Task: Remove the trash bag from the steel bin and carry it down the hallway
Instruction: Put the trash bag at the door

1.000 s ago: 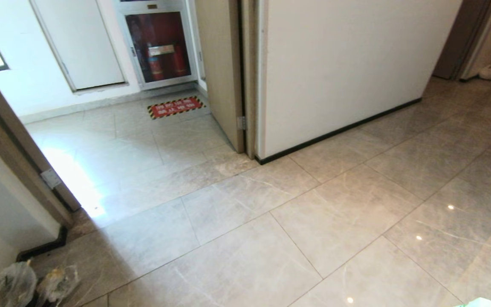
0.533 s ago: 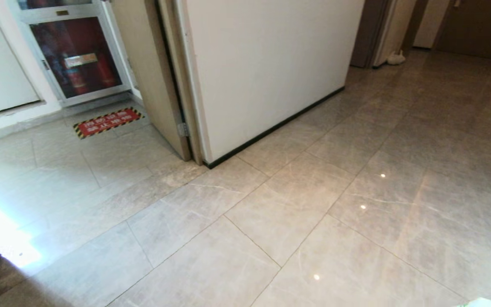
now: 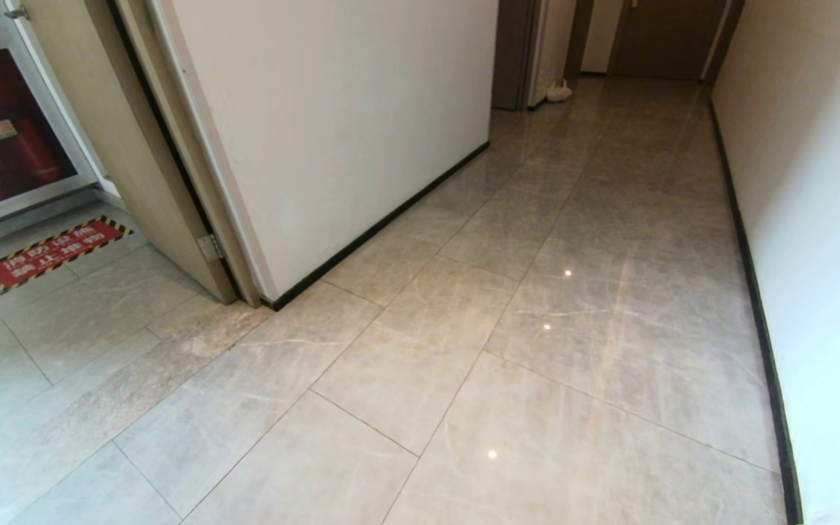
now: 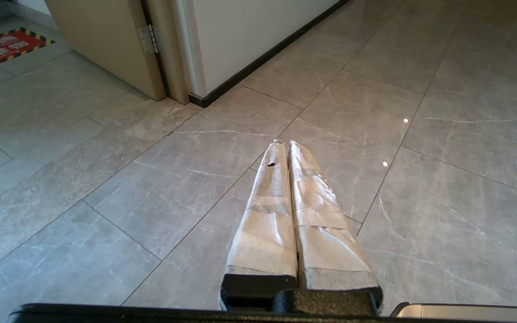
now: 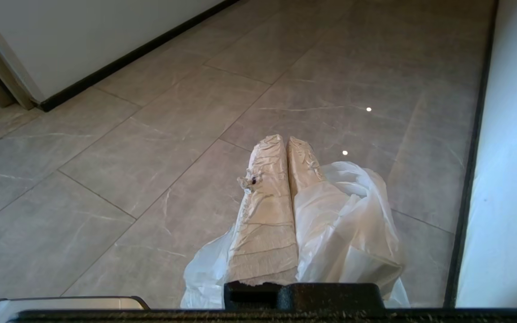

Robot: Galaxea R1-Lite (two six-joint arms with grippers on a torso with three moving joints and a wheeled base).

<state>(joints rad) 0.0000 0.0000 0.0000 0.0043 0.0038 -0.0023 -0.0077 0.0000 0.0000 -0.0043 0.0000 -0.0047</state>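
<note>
1. White crinkly plastic of the bag [image 5: 352, 224] bunches around the right gripper [image 5: 285, 140]; its fingers are pressed together with the film pinched between them, and the bag hangs off the floor beside and under them.
2. Left gripper [image 4: 284, 143]: fingers together, nothing in them, arm parked over bare tiles.
3. Bin: in none of the three views. Judged from that and from the bag hanging in the grip, the removal part is done and the carry is the step in hand.
4. Hallway [image 3: 609, 240] runs ahead in the head view: white wall [image 3: 821, 219] close on the right with black skirting, another white wall [image 3: 332, 124] on the left, dark doors [image 3: 664, 36] at the far end. An open door leaf [image 3: 135, 153] and a red floor sign [image 3: 52, 251] lie off to the left.
5. Doing the carry well, as I judge it:
 - keep the right fingers clamped, since thin film slips easily;
 - hold the arm steady so the bag does not swing;
 - steer toward the corridor's middle, because the right wall is near the bag's side;
 - keep the bag off the glossy tiles to avoid snagging or dragging.
6. A small pale bundle [image 3: 558, 91] sits by the far left doorway; what it is I cannot tell.
</note>
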